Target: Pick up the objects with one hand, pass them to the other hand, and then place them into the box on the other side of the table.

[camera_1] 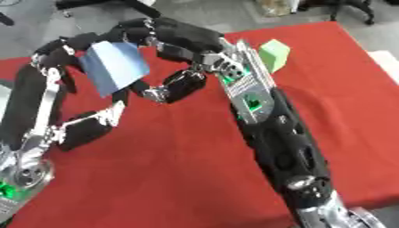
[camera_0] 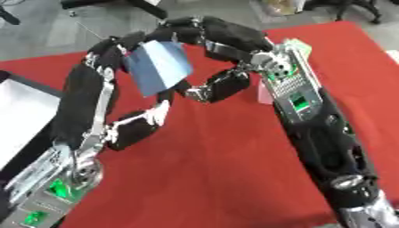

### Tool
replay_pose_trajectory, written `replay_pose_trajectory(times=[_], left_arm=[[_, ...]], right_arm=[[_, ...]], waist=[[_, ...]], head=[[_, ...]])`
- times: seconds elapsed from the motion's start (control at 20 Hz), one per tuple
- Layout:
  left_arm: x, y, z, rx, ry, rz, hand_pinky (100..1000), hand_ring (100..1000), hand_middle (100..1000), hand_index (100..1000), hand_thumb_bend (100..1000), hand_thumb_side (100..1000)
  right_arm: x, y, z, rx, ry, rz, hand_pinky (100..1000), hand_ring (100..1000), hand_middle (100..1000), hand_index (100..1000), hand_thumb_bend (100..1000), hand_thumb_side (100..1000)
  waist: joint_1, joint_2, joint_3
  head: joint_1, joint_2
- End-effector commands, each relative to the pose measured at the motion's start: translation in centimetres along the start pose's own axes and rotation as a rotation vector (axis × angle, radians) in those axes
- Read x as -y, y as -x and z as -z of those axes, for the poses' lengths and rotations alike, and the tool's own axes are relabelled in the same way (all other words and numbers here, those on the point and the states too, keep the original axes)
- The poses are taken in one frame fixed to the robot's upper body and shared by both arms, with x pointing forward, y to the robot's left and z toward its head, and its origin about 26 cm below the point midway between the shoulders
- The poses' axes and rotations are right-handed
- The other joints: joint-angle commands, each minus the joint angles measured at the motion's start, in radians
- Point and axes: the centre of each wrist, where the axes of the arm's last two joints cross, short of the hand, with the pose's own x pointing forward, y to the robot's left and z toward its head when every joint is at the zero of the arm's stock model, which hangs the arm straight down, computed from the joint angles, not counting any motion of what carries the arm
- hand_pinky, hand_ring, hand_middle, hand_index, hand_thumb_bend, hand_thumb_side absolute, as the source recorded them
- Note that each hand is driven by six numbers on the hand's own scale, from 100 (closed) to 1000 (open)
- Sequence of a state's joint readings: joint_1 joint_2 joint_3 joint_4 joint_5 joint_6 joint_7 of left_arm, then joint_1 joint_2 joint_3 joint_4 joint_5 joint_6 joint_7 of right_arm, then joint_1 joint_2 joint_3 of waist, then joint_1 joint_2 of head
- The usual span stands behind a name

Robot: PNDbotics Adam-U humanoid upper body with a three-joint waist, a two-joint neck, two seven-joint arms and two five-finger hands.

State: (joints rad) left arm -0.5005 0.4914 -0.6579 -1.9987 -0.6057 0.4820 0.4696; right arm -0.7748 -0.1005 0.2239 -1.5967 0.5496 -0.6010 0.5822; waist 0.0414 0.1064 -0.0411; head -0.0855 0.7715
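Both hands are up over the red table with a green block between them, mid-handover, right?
Not quite: the block between the left hand and right hand is light blue, as the right eye view shows. The green thing is a block on the red table behind the right arm.

Both head-mounted eye views looked steeply down, close over the red table (camera_0: 218,178), sharing nearly everything.

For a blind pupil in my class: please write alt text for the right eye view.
Two black robot hands meet over a red table, the left hand and right hand both touching a blue block. A green block sits behind the right arm.
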Motion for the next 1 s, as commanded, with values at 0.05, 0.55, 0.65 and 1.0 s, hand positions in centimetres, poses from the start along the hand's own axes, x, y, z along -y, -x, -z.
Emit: replay_pose_trajectory(times=[0.05,0.55,0.65,1.0], left_arm=[[-0.5,0.3,0.4,0.006,-0.059,0.005,268,420,414,496,100,142],[-0.2,0.5,-0.1,0.043,-0.177,-0.059,217,376,360,441,100,164],[-0.2,0.5,-0.2,0.042,-0.181,-0.062,215,376,358,438,100,165],[0.0,0.8,-0.6,0.048,-0.179,-0.061,226,381,360,440,100,163]], right_arm=[[1.0,-0.3,0.4,0.038,0.002,-0.031,716,659,402,363,100,100],[1.1,-0.2,-0.1,0.017,0.029,-0.008,737,681,436,398,100,100],[1.4,-0.3,-0.3,0.004,0.044,-0.015,739,684,446,409,100,100],[1.7,-0.5,-0.5,-0.021,0.051,-0.042,772,710,482,444,100,100]], waist=[[-0.004,0.005,0.000],[-0.004,0.006,0.001],[-0.003,0.006,0.001],[-0.004,0.006,0.002]], head=[[0.001,-0.002],[-0.001,-0.002],[-0.002,-0.002],[-0.004,-0.002]])
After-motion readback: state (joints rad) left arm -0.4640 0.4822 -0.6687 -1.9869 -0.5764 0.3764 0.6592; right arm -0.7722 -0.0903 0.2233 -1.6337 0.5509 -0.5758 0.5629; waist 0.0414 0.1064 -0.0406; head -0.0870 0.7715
